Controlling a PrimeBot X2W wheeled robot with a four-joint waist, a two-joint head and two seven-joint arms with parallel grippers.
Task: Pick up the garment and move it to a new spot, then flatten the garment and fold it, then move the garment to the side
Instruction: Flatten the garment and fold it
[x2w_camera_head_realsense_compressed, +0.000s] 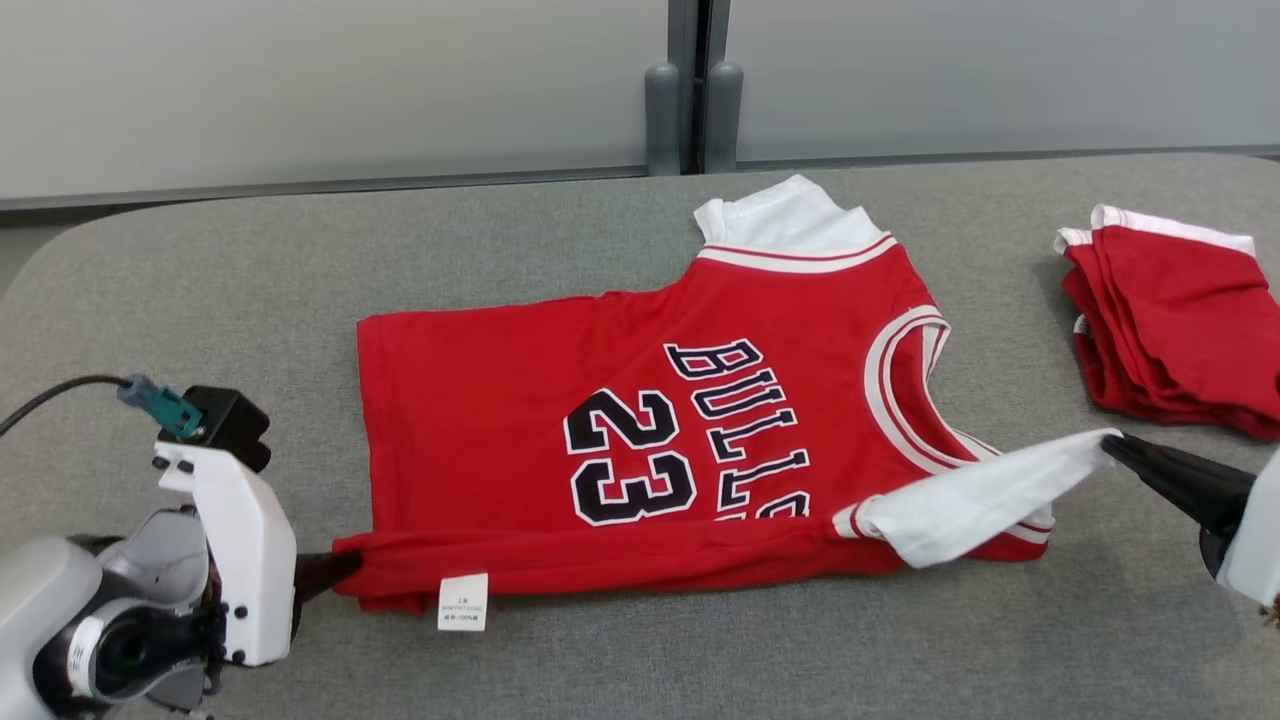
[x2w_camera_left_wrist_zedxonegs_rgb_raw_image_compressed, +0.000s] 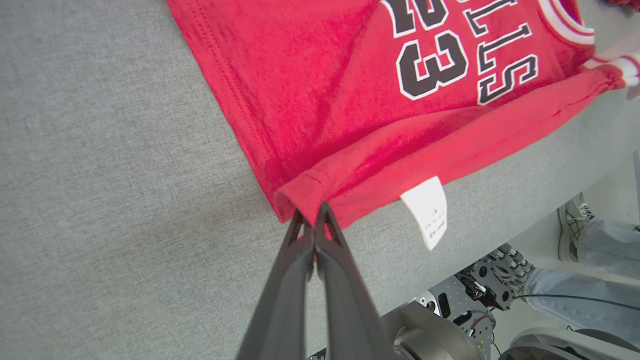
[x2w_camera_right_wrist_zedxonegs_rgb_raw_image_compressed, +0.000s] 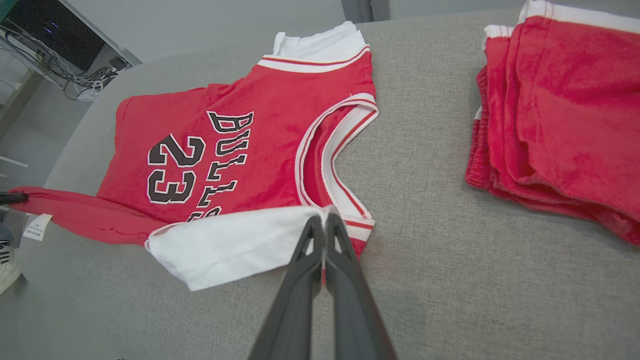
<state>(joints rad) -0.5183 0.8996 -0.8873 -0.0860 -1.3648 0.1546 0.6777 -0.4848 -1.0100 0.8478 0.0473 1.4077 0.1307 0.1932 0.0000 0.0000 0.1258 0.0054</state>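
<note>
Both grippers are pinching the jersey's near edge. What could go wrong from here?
1. The left gripper pinches just the hem corner of the jersey, so the cloth might slip free when lifted.
2. The right gripper holds the white sleeve, not the body; pulling could bunch it into a crooked fold.
3. The stack of folded clothes lies close on the right and might get nudged.

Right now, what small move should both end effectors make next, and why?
Probably release the near edge of the red fabric basketball jersey: the left end effector pinches its hem corner, the right end effector its white sleeve, and that edge is already rolled over.
</note>
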